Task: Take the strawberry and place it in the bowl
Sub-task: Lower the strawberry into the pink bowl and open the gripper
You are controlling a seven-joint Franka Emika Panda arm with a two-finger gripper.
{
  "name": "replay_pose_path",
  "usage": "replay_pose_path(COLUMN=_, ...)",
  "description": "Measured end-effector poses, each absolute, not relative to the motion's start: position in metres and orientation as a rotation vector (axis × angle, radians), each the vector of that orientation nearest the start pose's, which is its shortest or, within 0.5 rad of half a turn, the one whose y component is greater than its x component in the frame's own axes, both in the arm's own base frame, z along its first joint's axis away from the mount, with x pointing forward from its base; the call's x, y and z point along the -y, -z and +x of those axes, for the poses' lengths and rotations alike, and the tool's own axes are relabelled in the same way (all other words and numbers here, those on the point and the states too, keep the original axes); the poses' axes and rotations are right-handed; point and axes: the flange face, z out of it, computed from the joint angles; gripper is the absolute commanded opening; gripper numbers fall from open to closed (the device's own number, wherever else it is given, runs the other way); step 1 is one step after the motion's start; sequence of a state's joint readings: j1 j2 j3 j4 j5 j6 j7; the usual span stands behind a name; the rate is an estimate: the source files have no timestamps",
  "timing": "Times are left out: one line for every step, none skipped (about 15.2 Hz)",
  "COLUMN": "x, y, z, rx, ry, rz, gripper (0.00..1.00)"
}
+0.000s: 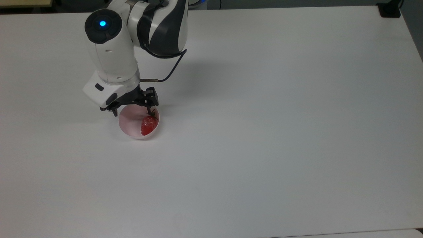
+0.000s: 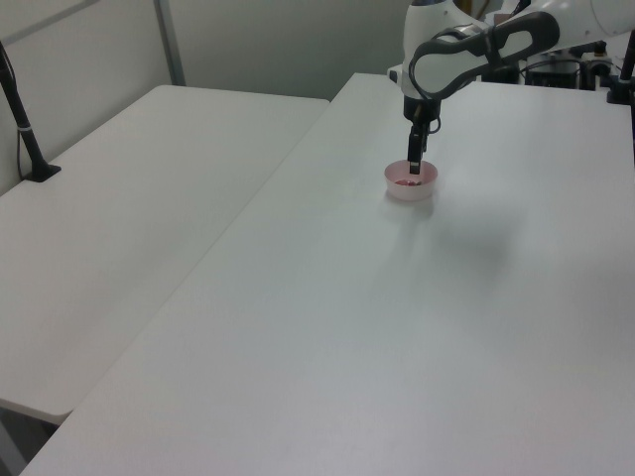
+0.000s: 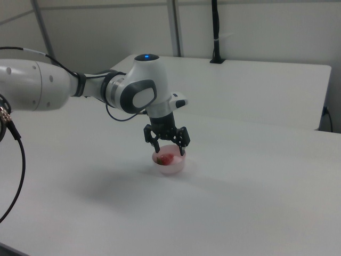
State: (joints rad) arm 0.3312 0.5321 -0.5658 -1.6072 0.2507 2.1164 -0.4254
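White work table (image 1: 264, 148): plain matte top, evenly lit, soft shadows. Second white table (image 2: 119, 218): set just beside the work table, at the left view's left, a narrow seam between them. Black post (image 2: 20, 109): clamped at the second table's far edge. Grey partition wall (image 3: 256, 26): behind the second table, with vertical metal uprights (image 3: 173, 26).

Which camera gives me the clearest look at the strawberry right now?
The top view: it looks straight down on the strawberry lying inside the bowl, by the top view's right wall, clear of the open gripper. The right view shows a red patch under the fingers. The left view shows a faint red fleck.
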Motion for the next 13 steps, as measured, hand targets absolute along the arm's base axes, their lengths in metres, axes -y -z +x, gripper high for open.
replay_pose_path(x=0.094, y=-0.37, z=0.678, rx=0.168, ry=0.072, rz=-3.22, gripper=1.0)
replay_pose_path(x=0.09, y=-0.382, z=0.677, rx=0.124, ry=0.058, rz=-3.236, gripper=1.0)
replay_pose_path(x=0.082, y=-0.399, z=0.674, rx=0.084, ry=0.037, rz=-3.248, gripper=1.0)
replay_pose_path(x=0.074, y=-0.42, z=0.668, rx=0.044, ry=0.013, rz=-3.254, gripper=1.0)
replay_pose_path(x=0.065, y=-0.446, z=0.658, rx=0.004, ry=-0.009, rz=-3.257, gripper=1.0)
replay_pose_path(x=0.059, y=-0.472, z=0.647, rx=-0.023, ry=-0.02, rz=-3.254, gripper=1.0)
replay_pose_path(x=0.053, y=-0.499, z=0.634, rx=-0.035, ry=-0.024, rz=-3.244, gripper=1.0)
replay_pose_path(x=0.049, y=-0.525, z=0.621, rx=-0.04, ry=-0.016, rz=-3.232, gripper=1.0)
replay_pose_path(x=0.047, y=-0.547, z=0.609, rx=-0.039, ry=-0.004, rz=-3.22, gripper=1.0)
replay_pose_path(x=0.045, y=-0.566, z=0.597, rx=-0.037, ry=0.002, rz=-3.21, gripper=1.0)
replay_pose_path(x=0.043, y=-0.581, z=0.584, rx=-0.032, ry=-0.009, rz=-3.203, gripper=1.0)
replay_pose_path(x=0.042, y=-0.586, z=0.579, rx=-0.028, ry=-0.013, rz=-3.201, gripper=1.0)
replay_pose_path(x=0.041, y=-0.586, z=0.577, rx=-0.026, ry=-0.016, rz=-3.2, gripper=1.0)
